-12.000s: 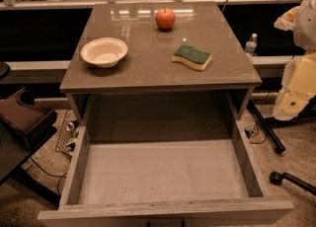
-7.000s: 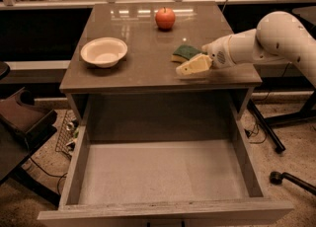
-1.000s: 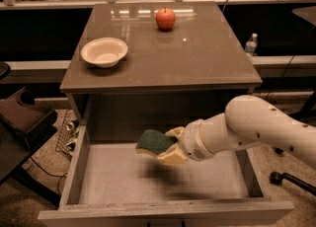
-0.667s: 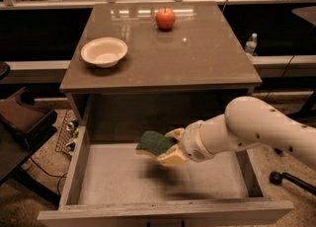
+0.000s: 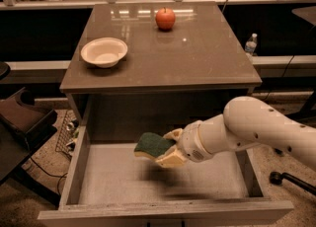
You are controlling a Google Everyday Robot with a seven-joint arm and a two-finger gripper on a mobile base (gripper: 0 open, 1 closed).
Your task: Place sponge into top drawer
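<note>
The sponge point(image 5: 152, 144), dark green on top with a yellow base, is between the fingers of my gripper point(image 5: 166, 148), which is opening. The white arm reaches in from the right. The sponge hangs a little above the pale bottom of the open top drawer point(image 5: 123, 181), near its middle, with a shadow under it. The drawer is pulled fully out below the table.
On the brown table top point(image 5: 197, 58) stand a white bowl point(image 5: 104, 52) at the left and a red apple point(image 5: 165, 18) at the back. A water bottle point(image 5: 251, 44) stands behind the table's right edge. A dark chair point(image 5: 19, 117) is at the left.
Almost nothing has moved in the last second: the gripper is opening to release the sponge over the drawer's middle. Earlier it lifted the sponge off the table top and carried it down into the drawer.
</note>
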